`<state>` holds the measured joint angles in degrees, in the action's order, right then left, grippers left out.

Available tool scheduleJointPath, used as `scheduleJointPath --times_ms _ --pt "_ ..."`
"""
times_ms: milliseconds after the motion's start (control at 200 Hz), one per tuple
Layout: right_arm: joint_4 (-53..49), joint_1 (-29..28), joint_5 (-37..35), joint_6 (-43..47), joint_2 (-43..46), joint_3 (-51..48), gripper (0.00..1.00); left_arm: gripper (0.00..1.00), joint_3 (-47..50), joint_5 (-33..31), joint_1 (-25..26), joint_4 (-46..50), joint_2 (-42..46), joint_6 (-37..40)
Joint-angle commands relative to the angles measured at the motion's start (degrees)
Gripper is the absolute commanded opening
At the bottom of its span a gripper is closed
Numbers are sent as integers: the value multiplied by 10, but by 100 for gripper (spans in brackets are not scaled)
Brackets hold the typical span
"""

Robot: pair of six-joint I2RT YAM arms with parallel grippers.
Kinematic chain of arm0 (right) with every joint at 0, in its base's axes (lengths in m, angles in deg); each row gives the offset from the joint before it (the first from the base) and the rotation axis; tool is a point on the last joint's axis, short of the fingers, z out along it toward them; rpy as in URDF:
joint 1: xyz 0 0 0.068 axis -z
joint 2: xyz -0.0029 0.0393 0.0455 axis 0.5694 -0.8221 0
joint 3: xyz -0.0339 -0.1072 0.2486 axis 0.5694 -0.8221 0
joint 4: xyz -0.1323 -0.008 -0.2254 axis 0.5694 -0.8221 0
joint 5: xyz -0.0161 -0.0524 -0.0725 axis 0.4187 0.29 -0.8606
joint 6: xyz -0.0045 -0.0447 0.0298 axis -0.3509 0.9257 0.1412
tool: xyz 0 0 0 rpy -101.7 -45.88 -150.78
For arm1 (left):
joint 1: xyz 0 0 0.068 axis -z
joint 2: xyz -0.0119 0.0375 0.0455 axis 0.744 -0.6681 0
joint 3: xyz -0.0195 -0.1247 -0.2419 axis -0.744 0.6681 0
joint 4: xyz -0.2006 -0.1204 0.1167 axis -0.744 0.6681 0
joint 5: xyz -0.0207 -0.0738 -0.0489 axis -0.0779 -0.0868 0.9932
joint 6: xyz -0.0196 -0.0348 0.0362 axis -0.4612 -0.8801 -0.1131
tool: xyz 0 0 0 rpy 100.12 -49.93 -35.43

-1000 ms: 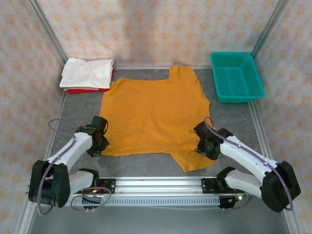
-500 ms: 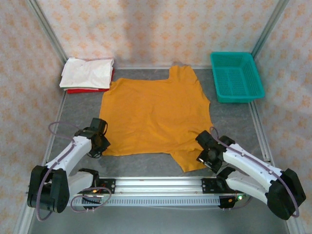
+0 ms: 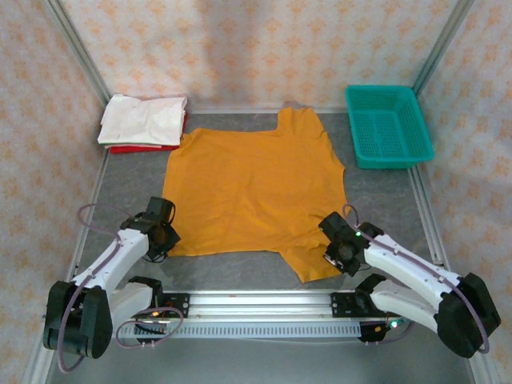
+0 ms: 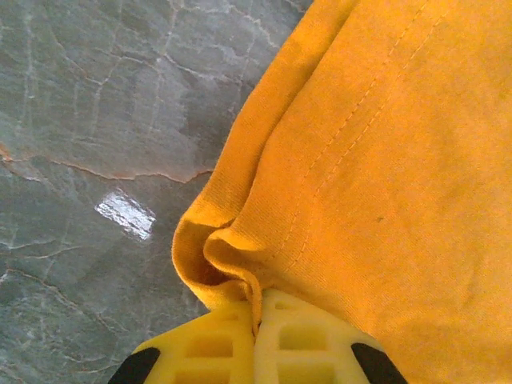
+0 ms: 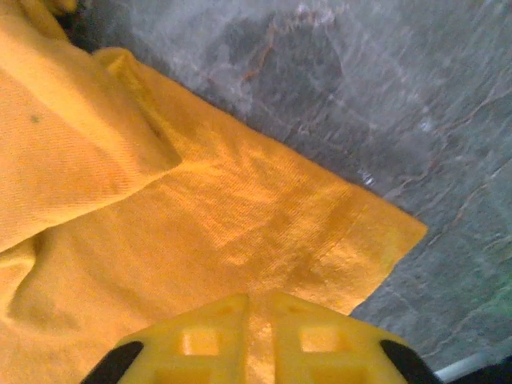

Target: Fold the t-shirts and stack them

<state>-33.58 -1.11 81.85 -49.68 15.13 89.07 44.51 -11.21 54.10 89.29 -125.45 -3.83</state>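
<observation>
A mustard-orange t-shirt [image 3: 252,188] lies spread flat on the grey table, its print not showing. My left gripper [image 3: 162,236] is shut on the shirt's near-left hem corner [image 4: 240,272], the cloth puckered between the yellow fingers [image 4: 208,344]. My right gripper [image 3: 340,248] is closing on the near-right sleeve [image 5: 264,240], with cloth between its yellow fingers [image 5: 320,340]. At the back left, a folded white t-shirt [image 3: 144,120] rests on a red one [image 3: 140,149].
A teal mesh basket [image 3: 388,126] stands at the back right. The metal rail [image 3: 256,304] carrying the arm bases runs along the near edge. Patterned walls close in the back and both sides. Bare grey table [image 4: 88,120] shows left of the hem.
My right gripper has moved down to the near-right sleeve and is closing on it. The left gripper stays clamped on the hem corner, and its arm has barely shifted.
</observation>
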Motion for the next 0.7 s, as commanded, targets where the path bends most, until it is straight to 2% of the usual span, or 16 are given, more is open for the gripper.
scheduleJointPath --times_ms 0,20,255,365,425,450,696 --pt "-53 9 -46 0 32 26 2 0 1 -10 1 10 14 -11" --pt "-55 12 -45 1 38 25 0 0 1 -10 1 10 15 -12" --pt "-117 35 -80 18 98 58 0 0 -8 -16 -7 27 42 -18" --pt "-116 37 -55 28 94 58 0 0 -15 -15 -7 31 54 -15" --pt "-116 37 -43 28 87 42 31 0 -14 -18 -8 31 58 -15" --pt "-116 37 -41 26 85 35 40 0 -13 -17 -7 30 60 -16" --pt "-81 38 -21 3 59 -6 60 0 8 9 -7 -3 45 -18"
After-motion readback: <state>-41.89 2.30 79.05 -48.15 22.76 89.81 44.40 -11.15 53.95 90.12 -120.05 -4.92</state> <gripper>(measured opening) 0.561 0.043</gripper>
